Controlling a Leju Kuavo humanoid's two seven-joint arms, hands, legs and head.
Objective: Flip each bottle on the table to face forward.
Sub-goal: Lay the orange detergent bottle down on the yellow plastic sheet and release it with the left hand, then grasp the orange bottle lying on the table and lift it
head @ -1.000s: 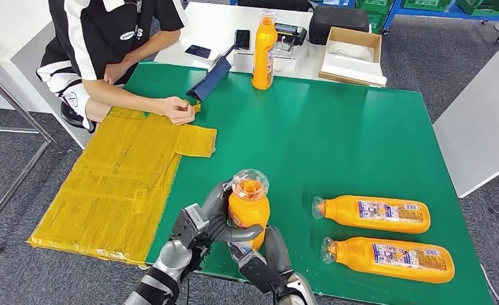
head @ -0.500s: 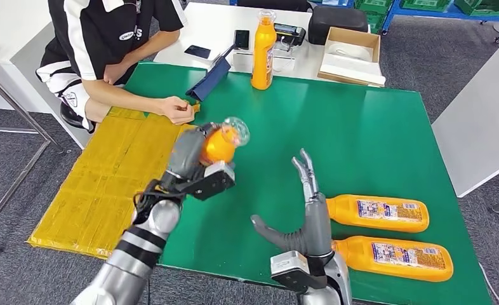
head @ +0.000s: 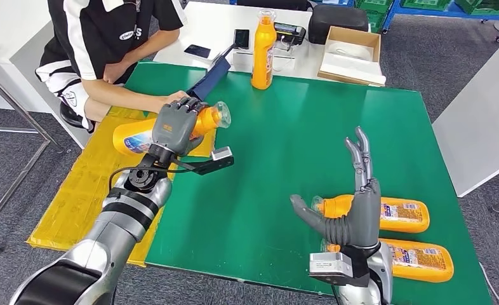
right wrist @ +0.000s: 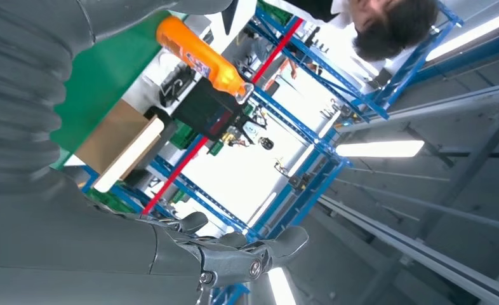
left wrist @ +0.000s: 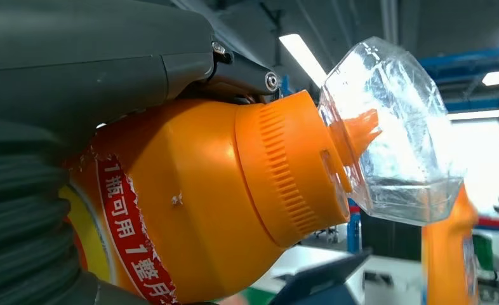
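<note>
Currently: left hand [head: 178,124] wraps its fingers around an orange bottle [head: 133,136] held on its side above the desk's [head: 285,121] left edge, seemingly mid-turn | right hand [head: 352,213] empty, fingers spread upright, near two lying bottles [head: 396,215] at the near right corner.

Grey carpet floor [head: 437,70] surrounds the green table [head: 336,133]; a white desk [head: 215,28], blue shelving [right wrist: 310,133] and ceiling lights [right wrist: 377,149] stand beyond.
</note>
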